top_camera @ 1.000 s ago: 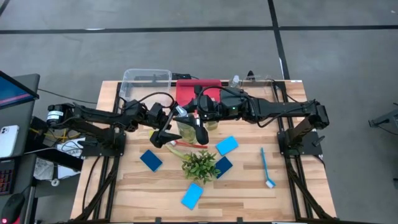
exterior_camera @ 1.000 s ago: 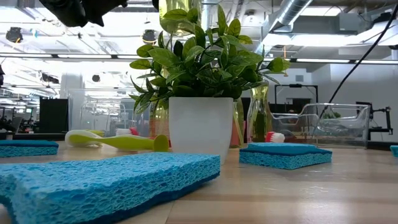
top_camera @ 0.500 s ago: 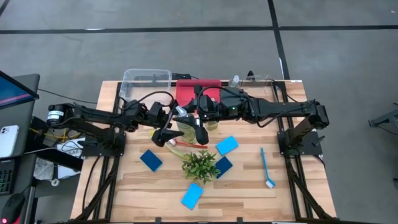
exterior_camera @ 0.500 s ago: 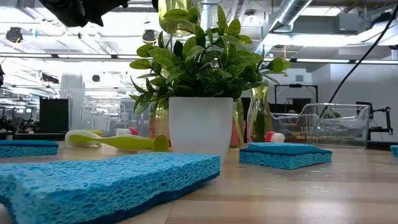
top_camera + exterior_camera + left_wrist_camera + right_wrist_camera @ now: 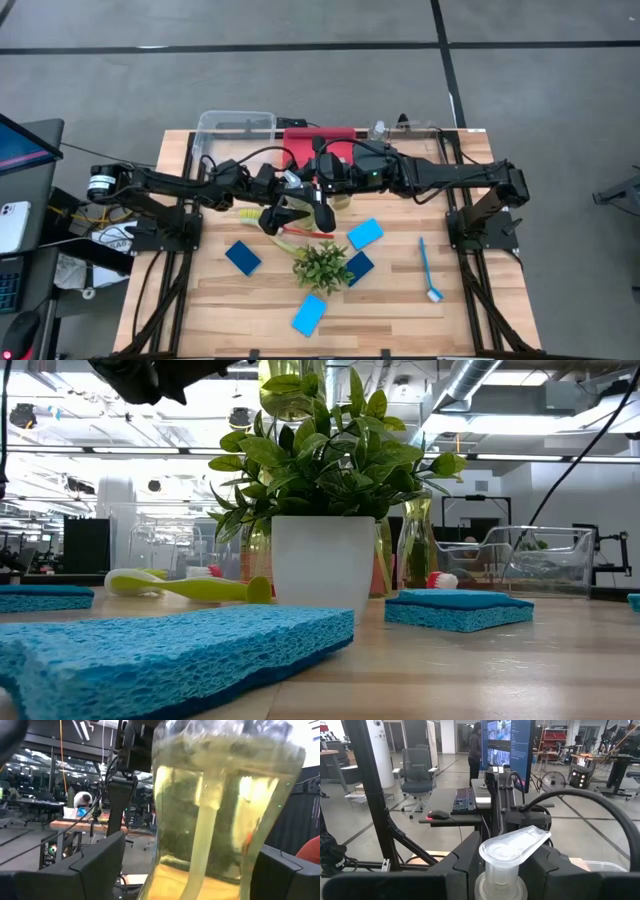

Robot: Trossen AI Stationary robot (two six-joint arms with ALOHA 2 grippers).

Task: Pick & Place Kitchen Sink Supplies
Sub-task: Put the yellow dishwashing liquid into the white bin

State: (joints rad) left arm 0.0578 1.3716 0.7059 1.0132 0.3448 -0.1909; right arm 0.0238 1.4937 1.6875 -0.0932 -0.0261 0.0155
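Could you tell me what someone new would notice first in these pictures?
Most striking is the clear bottle of yellow-green liquid held up over the table's middle: the right gripper grips its capped neck, and the open left gripper brackets its body. Just in front stands the green leafy plant, ringed by blue sponges.

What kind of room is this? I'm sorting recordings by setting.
Likely a robotics lab or open workshop: a desk with keyboard and mouse, a large monitor, an office chair, and exposed ceiling ducts.

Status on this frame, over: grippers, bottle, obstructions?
Right gripper shut on bottle neck, held aloft. Left gripper open, fingers straddling bottle body. Plant below, clear of both.
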